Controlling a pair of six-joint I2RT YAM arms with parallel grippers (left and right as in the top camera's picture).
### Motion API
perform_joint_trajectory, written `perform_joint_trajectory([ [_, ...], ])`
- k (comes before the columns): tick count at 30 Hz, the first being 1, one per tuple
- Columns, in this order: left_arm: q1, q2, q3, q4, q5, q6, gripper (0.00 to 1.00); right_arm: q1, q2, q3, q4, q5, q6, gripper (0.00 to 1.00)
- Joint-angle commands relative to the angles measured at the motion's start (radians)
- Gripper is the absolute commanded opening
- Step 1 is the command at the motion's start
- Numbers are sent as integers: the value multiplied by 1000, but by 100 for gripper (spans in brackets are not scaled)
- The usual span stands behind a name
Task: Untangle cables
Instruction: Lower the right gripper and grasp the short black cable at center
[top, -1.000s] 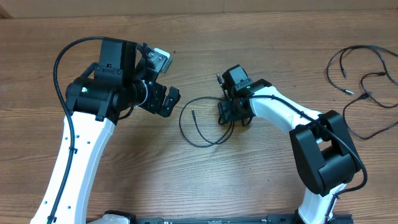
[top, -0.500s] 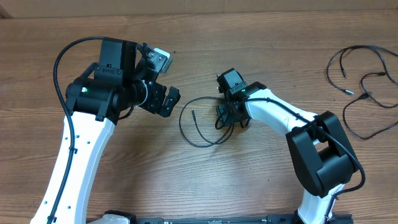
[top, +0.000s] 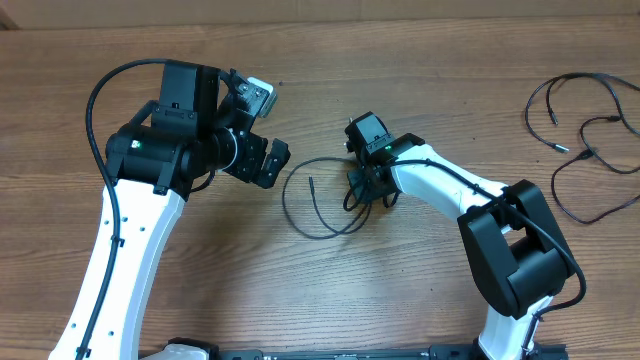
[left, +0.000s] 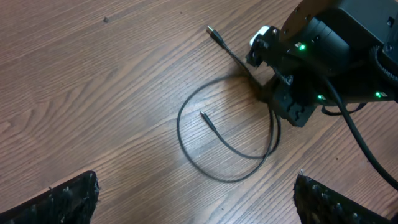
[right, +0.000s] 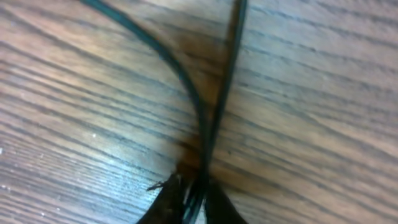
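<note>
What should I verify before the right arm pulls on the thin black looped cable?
1. Right gripper shut on the thin black looped cable: ok.
2. Only one strand pinched: cannot tell; two crossing strands meet at its fingers.
3. Left gripper open, empty: ok.
4. Plug end inside loop lies free: ok.
5. Other thin black cables at the wooden table's right edge lie apart: ok.

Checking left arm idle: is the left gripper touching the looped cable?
No, the left gripper is open and clear of the looped cable.
</note>
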Motion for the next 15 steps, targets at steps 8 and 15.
perform_joint_trajectory([
  [8, 0, 5, 7, 0, -3, -10, 100, -4, 45, -42, -4, 29, 7, 4],
  [15, 0, 5, 7, 0, -3, -10, 100, -38, 34, -4, -64, 26, 75, 4],
])
